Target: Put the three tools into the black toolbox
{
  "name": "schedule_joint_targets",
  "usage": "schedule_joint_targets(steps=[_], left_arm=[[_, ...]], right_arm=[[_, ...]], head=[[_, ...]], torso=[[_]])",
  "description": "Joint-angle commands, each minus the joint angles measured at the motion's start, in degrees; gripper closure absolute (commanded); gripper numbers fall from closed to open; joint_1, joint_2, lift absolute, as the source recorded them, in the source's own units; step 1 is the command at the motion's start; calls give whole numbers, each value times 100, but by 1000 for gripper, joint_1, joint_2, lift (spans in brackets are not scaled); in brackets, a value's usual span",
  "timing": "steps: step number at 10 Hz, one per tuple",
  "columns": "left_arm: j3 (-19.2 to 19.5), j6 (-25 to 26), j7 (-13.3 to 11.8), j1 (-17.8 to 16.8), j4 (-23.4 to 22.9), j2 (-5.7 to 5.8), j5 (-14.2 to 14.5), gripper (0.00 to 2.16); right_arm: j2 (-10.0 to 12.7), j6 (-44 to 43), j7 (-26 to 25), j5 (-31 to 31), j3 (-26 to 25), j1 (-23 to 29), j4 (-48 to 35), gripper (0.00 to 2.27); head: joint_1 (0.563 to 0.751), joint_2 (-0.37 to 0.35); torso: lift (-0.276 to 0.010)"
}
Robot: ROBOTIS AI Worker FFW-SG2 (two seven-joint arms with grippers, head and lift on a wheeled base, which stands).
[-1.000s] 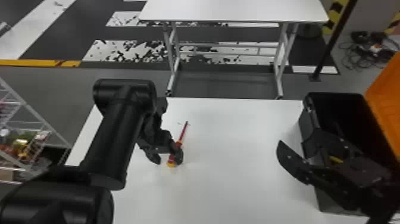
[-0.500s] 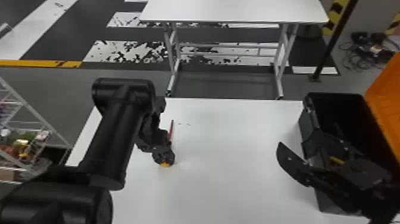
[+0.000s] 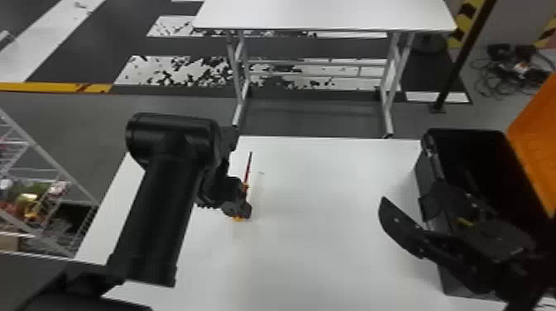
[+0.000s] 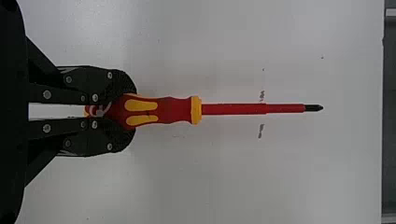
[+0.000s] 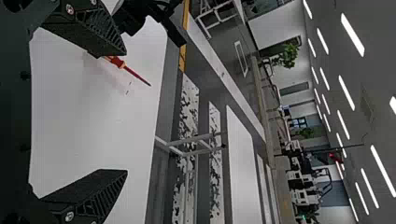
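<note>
The red-and-yellow screwdriver point(image 3: 248, 170) is at the left part of the white table point(image 3: 318, 206), its handle clenched between the fingertips of the left gripper point(image 3: 240, 210). In the head view its long axis runs away from the robot with a slight slant to the right: yellow handle end nearest, red shaft beyond, tip toward the table's far edge. The left wrist view shows it straight in line with the closed fingers — the butt lies between them, the collar and shaft stand clear in front, and the dark tip points directly away from the gripper. Whether it touches the tabletop or hangs just over it is hard to say; it seems close to level.

The right gripper point(image 3: 408, 194) is released, its two fingers spread wide with nothing between them. It sits at the near part of the black toolbox point(image 3: 424, 178), overlapping it in the head view. The toolbox stands at the table's right side, its orange lid point(image 3: 533, 132) raised on the right. Inside is too dark to make out, though something yellow point(image 3: 465, 222) shows beside the right gripper — I cannot tell what.
</note>
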Motion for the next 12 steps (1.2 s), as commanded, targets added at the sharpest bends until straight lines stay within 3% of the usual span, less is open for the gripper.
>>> schedule_joint_targets(steps=[1, 2, 3, 4, 5, 6, 7, 10, 12], left_arm=[[-76, 24, -198, 299, -842, -24, 10, 1851], [-138, 24, -383, 528, -1431, -24, 36, 1851], [-120, 24, -796, 756, -1976, -24, 45, 1851], [-59, 24, -1464, 1038, -2486, -24, 36, 1851], [108, 24, -2395, 1231, -2837, -24, 45, 1851], [170, 24, -3160, 1433, -3127, -24, 28, 1851], [187, 24, -3714, 1618, -3259, -24, 45, 1851], [240, 24, -5041, 2330, -3558, -24, 45, 1851], [179, 24, -5621, 2831, -3637, -24, 45, 1851]], right_arm=[[1, 51, -9, 33, 35, -14, 0, 103], [1, 104, 0, 41, 53, -14, -8, 103], [1, 245, 0, 59, 62, -14, -35, 103], [1, 491, 0, 85, 88, -41, -88, 103], [1, 631, 0, 112, 123, -58, -114, 103], [1, 754, 0, 112, 132, -76, -158, 103], [10, 842, -9, 129, 141, -93, -167, 103], [71, 1106, -9, 296, 141, -93, -307, 103], [63, 1422, -17, 287, 18, -76, -501, 103]], head=[[695, 54], [695, 36], [695, 14], [695, -11], [695, -29], [695, -67], [695, -96], [695, -149], [695, -196]], torso=[[-51], [-51], [-51], [-51], [-51], [-51], [-51], [-51], [-51]])
